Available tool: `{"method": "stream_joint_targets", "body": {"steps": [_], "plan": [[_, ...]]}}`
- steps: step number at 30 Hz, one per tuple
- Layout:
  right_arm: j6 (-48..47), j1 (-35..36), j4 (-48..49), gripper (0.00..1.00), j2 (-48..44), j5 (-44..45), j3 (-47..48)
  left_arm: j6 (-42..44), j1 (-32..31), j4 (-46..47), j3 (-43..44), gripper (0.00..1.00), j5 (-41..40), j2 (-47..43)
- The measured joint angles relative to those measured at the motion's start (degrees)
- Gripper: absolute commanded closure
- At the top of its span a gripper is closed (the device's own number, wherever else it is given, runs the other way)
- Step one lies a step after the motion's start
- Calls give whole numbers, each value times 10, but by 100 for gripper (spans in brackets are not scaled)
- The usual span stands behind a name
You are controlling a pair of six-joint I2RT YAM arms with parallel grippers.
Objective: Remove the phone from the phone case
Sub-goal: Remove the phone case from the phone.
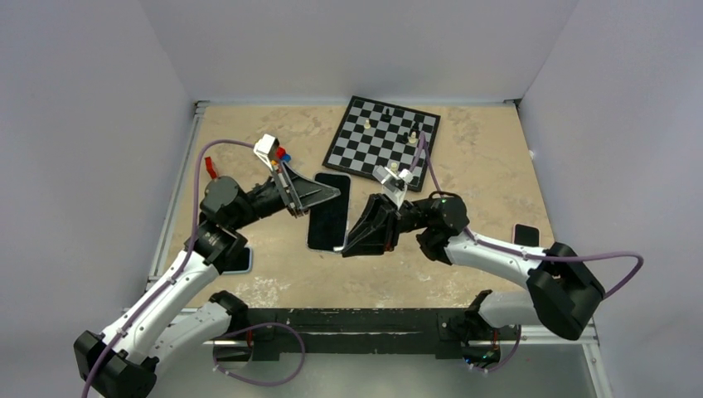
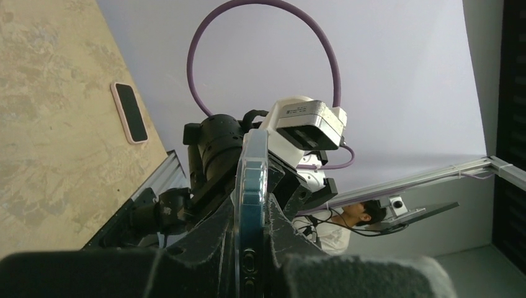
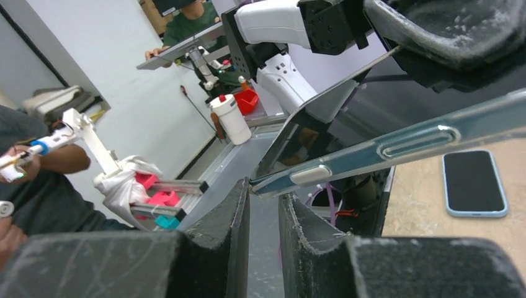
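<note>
The phone (image 1: 327, 220), dark and in a clear case, is held up off the table in the middle. My left gripper (image 1: 319, 195) is shut on its upper end; in the left wrist view the phone (image 2: 253, 186) stands edge-on between the fingers of that gripper (image 2: 254, 214). My right gripper (image 1: 348, 246) is at the phone's lower right corner. In the right wrist view its fingers (image 3: 263, 189) stand a narrow gap apart, and the corner of the cased phone (image 3: 384, 149) rests at their tips, lying across the right one.
A chessboard (image 1: 381, 143) with a few pieces lies at the back. A second phone in a pink case (image 1: 526, 235) lies at the right. A third phone in a light blue case (image 1: 240, 261) lies by the left arm. Grey walls close in the table.
</note>
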Motion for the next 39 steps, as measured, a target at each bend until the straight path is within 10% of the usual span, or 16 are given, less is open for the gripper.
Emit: {"method": "stream_joint_targets", "body": {"steps": [13,22,29,39], "plan": [[-318,38,-340,100,-68,83,97,-106,19,50,-10,100,-18,-2],[-337,40,-461,99,-62,155,137,-95,36,75,-12,100,-82,-12],[-312,14,-489,37,-32,239,85,-32,-3,46,-12,100,-31,-54],[-192,19,-327,43,-70,111,39,37,-3,20,-6,100,-37,-52]]}}
